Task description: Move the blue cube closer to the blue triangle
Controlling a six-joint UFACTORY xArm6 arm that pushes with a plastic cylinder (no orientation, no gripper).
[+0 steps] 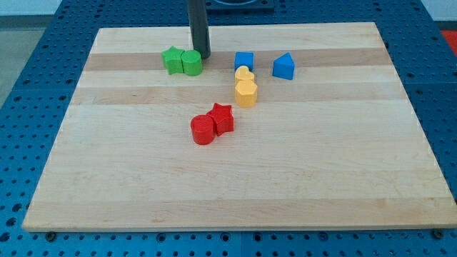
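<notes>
Nearest on the table (pixel 143 185): red cylinder (pixel 203 130) touching red star (pixel 222 118); beyond, two yellow blocks (pixel 245 87) touching. Blue cube (pixel 244 61) behind them, blue triangle (pixel 283 66) near its right. Farthest: green star (pixel 172 60), green cylinder (pixel 191 63), my tip (pixel 203 56) just beside; no fingers fitted.

The blue cube (pixel 244 61) is seen resting flat on the bench (pixel 335 171) near the view's top, slightly right of centre. Its top face and a darker front face are shown. The blue triangle (pixel 283 66) is set to the view's right of the cube, at about the same height, its peaked top raised. The two are kept apart by a narrow strip of bare wood.
</notes>
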